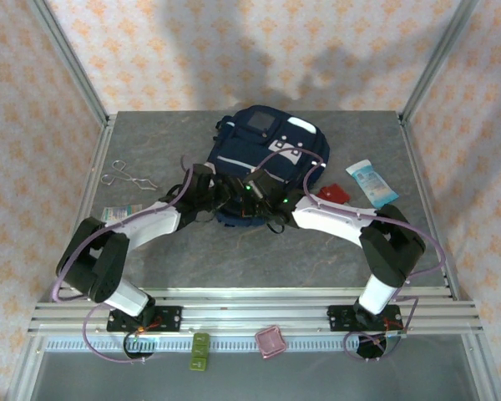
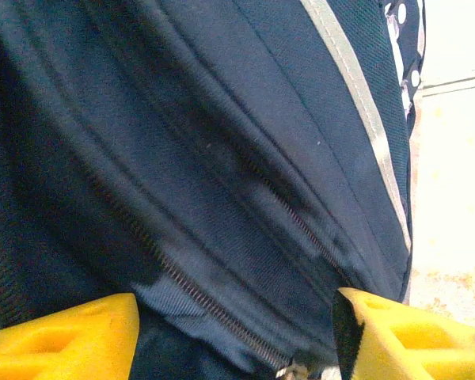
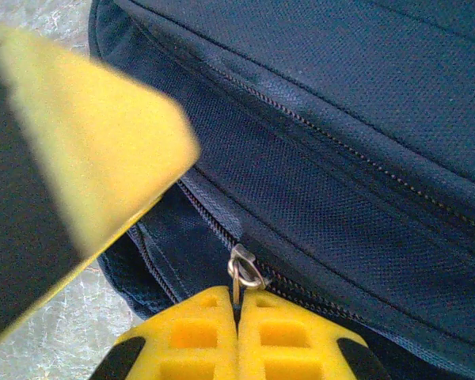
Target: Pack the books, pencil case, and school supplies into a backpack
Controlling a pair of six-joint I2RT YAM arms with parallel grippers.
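**Supervisor:** How far along were you at that point?

**Operator:** Partway, by my reckoning. The large navy blue fabric backpack with white and grey trim [image 1: 271, 146] lay in the middle of the grey mottled tabletop [image 1: 234, 259]. 1 small red flat squarish piece [image 1: 336, 194] lay just to its right, not packed, so at least 1 of the supplies was left to go in. I judged the step in hand was zipper work along the bag's near edge. Whether the zip was meant to open or close, I couldn't tell.

**Supervisor:** And the 2 tools?

**Operator:** My right tool [image 3: 237, 305] was clenched on the small metal zipper pull [image 3: 241, 273], its yellow fingers [image 3: 198, 340] pressed together with the tab pinched between them. My left tool [image 2: 233, 321] was released, its 2 fingers apart, gripping nothing that I could see.

**Supervisor:** Where was the bag relative to them?

**Operator:** Directly ahead of both. Its dark fabric and a line of zipper teeth ran across the left tool's gap, very close. The 2 tools sat side by side at the near edge.
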